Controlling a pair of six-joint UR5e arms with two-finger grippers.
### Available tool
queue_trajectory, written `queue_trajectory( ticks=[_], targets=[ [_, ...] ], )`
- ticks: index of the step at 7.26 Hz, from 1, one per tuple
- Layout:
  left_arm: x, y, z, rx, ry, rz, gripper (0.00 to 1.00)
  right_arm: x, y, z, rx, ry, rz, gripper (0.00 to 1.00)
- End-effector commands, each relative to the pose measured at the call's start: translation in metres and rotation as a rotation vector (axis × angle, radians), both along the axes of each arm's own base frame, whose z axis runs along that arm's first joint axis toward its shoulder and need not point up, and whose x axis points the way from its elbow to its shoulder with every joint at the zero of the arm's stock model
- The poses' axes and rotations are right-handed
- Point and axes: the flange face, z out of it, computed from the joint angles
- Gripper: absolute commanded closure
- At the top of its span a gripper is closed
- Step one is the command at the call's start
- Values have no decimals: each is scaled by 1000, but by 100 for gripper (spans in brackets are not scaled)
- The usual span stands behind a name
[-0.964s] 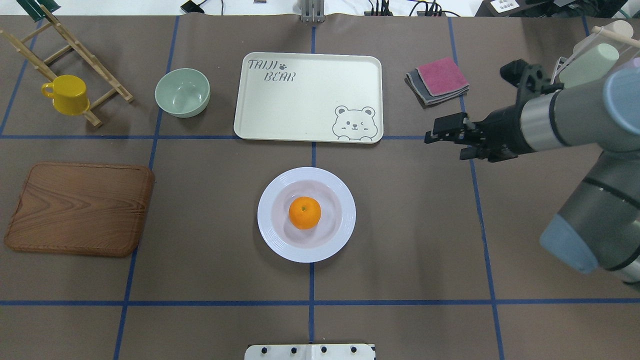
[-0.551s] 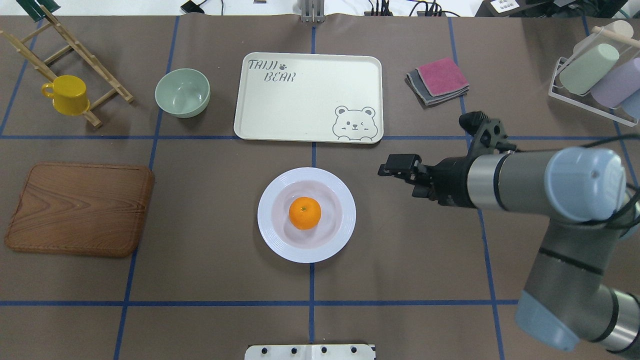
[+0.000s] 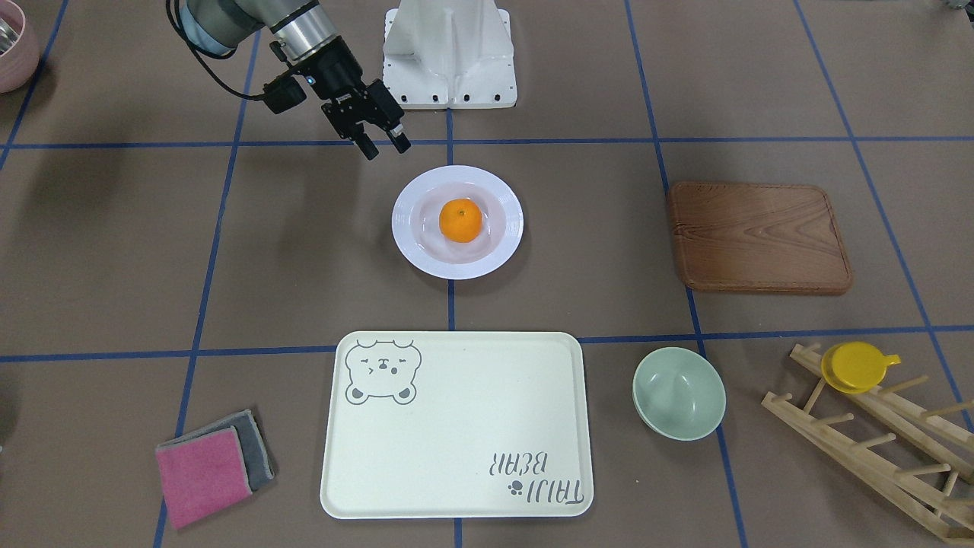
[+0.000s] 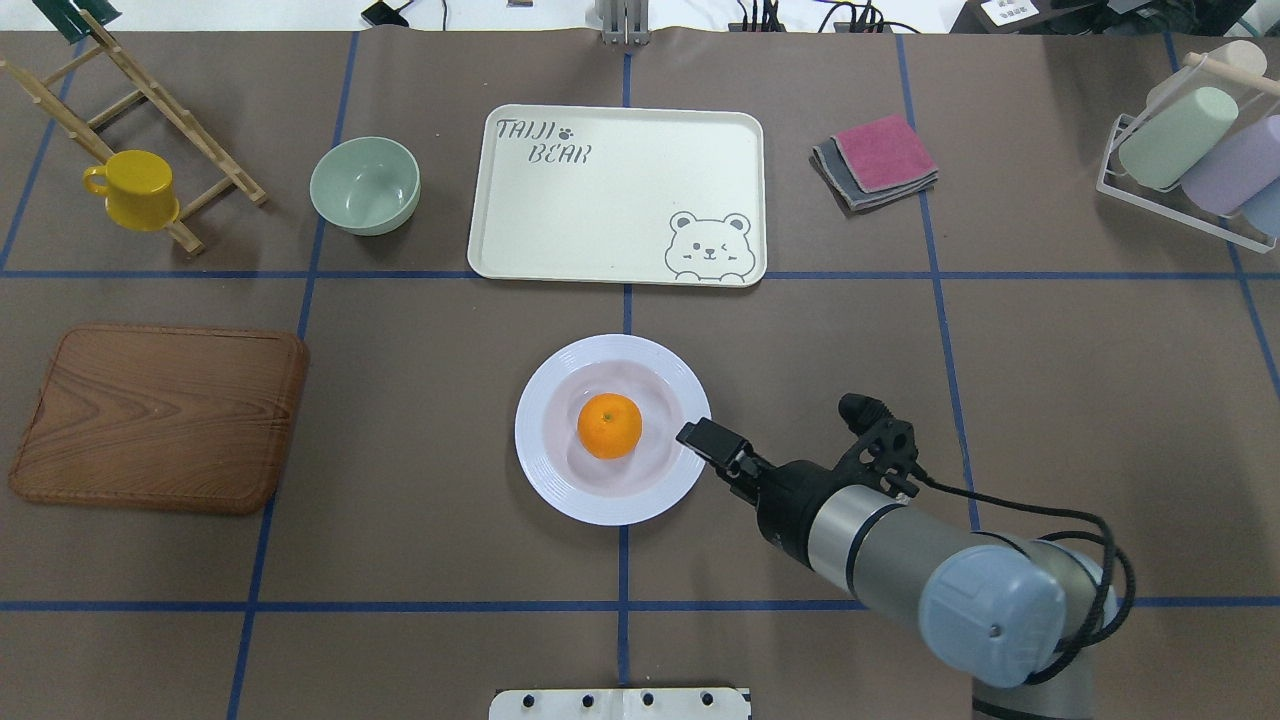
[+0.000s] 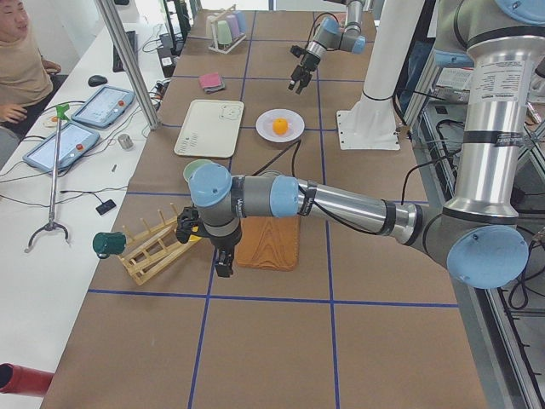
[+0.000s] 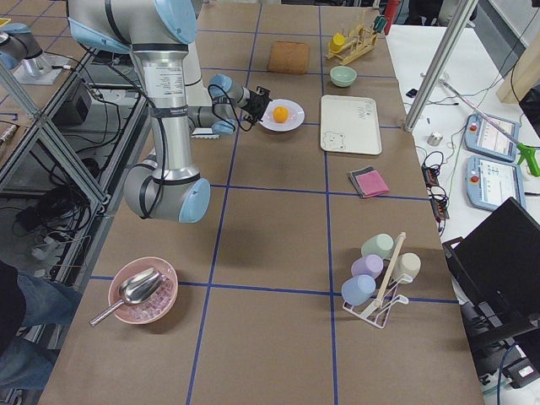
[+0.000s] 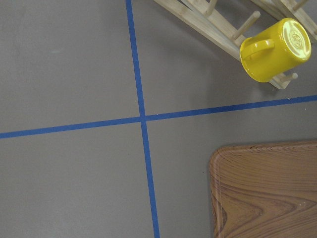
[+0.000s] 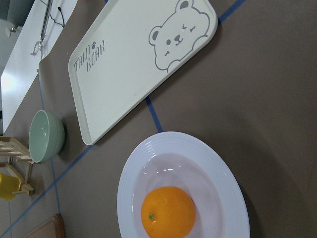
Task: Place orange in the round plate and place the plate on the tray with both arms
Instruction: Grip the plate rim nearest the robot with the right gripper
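The orange sits in the sunken centre of the round plate at mid table; it also shows as the orange in the plate and close up as the orange. The tray lies bare beyond the plate. My right gripper hovers open by the plate's right rim, holding nothing; from overhead the right gripper overlaps that rim. My left gripper hangs near the wooden board, empty but seen only from the side, so I cannot tell whether it is open or closed.
A brown wooden board lies left of the plate. A pale green bowl and a yellow cup on a wooden rack stand at the back left. Folded cloths and a cup rack are at the back right.
My right arm has swung in from the far right and come nearer, bringing its gripper to the plate's right rim. Plate and orange have not moved.
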Motion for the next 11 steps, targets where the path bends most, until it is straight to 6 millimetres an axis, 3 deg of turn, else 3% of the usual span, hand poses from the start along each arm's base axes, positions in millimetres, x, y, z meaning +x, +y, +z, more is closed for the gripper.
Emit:
queue_trajectory(
  ticks=[1, 3, 4, 7, 8, 9, 10, 11],
  targets=[
    [0, 10, 12, -23, 1, 1, 0, -51, 1, 16, -39, 34, 22, 1],
    [3, 11, 10, -35, 50, -8, 0, -57, 0, 27, -42, 59, 23, 6],
    [3, 11, 10, -37, 50, -8, 0, -55, -9, 26, -47, 56, 41, 14],
    [3, 11, 9, -34, 52, -7, 0, -75, -46, 26, -65, 72, 92, 22],
    [3, 11, 9, -33, 53, -7, 0, -85, -47, 41, -70, 104, 91, 22],
    [3, 11, 9, -33, 52, -7, 0, -88, -49, 35, -70, 96, 93, 26],
    [3, 11, 9, -33, 52, -7, 0, -92, -48, 37, -74, 99, 91, 41],
    [3, 11, 9, -33, 52, -7, 0, -94, -48, 32, -88, 82, 96, 77]
  ],
)
